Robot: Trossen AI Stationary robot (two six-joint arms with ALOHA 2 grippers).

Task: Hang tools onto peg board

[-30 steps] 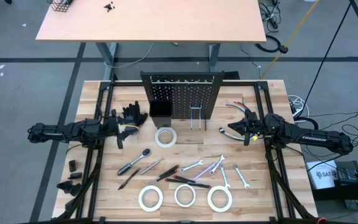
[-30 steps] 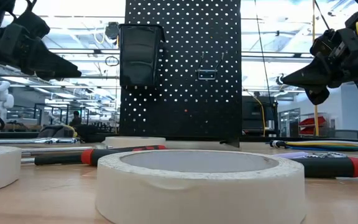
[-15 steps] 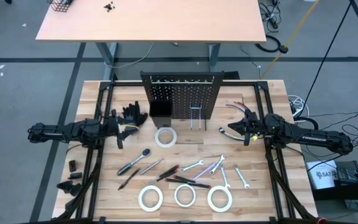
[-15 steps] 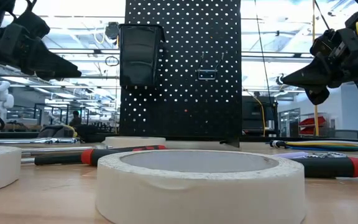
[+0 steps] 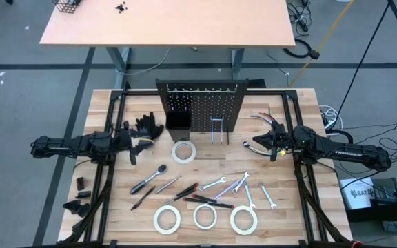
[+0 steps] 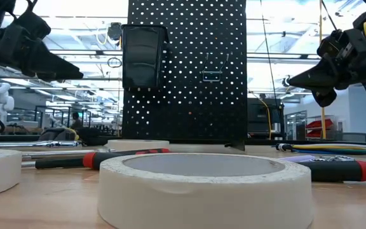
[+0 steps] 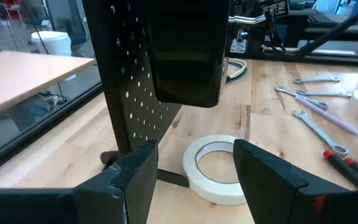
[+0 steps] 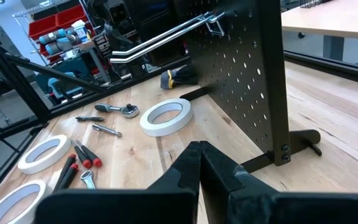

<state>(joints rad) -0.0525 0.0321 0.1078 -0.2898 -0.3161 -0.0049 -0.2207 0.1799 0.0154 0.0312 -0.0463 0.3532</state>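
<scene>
The black peg board (image 5: pixel 198 107) stands upright at the table's far middle, with a black bin (image 5: pixel 178 122) and two long hooks (image 5: pixel 217 129). One white tape roll (image 5: pixel 183 151) lies flat in front of it. A silver ratchet (image 5: pixel 149 178), red-and-black screwdrivers (image 5: pixel 209 201), small wrenches (image 5: pixel 240 183) and three more tape rolls (image 5: pixel 205 216) lie flat toward the near edge. My left gripper (image 5: pixel 140 143) hangs open and empty left of the board; in its wrist view (image 7: pixel 194 180) the tape roll (image 7: pixel 215 168) lies ahead. My right gripper (image 5: pixel 248 145) hangs shut and empty right of the board (image 8: pixel 199 155).
Black gloves (image 5: pixel 147 127) lie left of the board beside my left gripper. Curved grey hoses (image 5: pixel 264 120) lie right of the board near my right gripper. Small black parts (image 5: pixel 80 196) lie at the near left. A tan desk (image 5: pixel 171 21) stands beyond the table.
</scene>
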